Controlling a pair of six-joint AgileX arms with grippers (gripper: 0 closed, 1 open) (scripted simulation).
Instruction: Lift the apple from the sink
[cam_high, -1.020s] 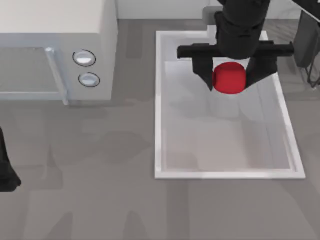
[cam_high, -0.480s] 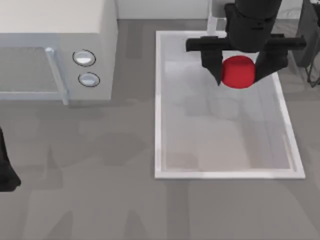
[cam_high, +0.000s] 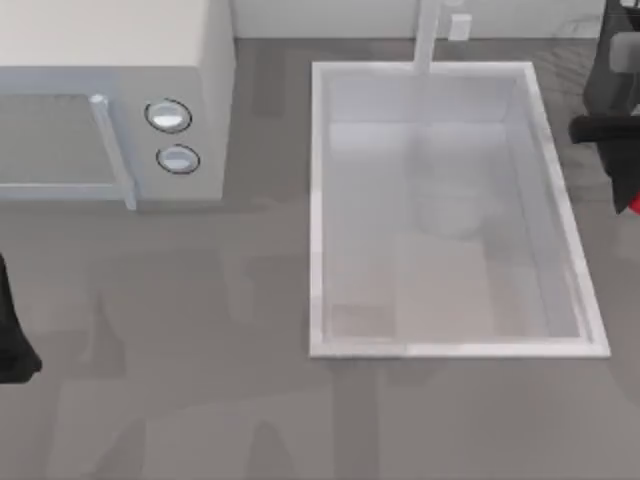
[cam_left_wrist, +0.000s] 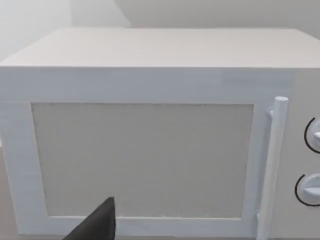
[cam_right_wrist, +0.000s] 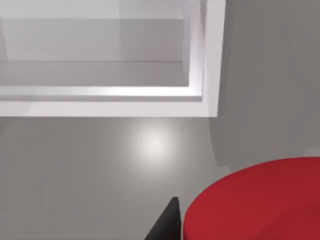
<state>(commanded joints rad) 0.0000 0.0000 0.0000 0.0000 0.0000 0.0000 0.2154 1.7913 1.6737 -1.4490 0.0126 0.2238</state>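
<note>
red apple outside the white sink, beyond its right rim

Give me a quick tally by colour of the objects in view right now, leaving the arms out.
White: 2, the microwave and the sink.
Red: 1, the apple, by the right gripper at the table's right edge, outside the basin.
Total: 3.

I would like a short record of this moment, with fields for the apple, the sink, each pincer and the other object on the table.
apple: a red sliver at the top view's right edge, outside the basin, large in the right wrist view
sink: nothing in it
right pincer: at the right edge, beyond the sink's rim, shut on the apple
left pincer: parked at the left edge
microwave: upper left, door shut
</note>
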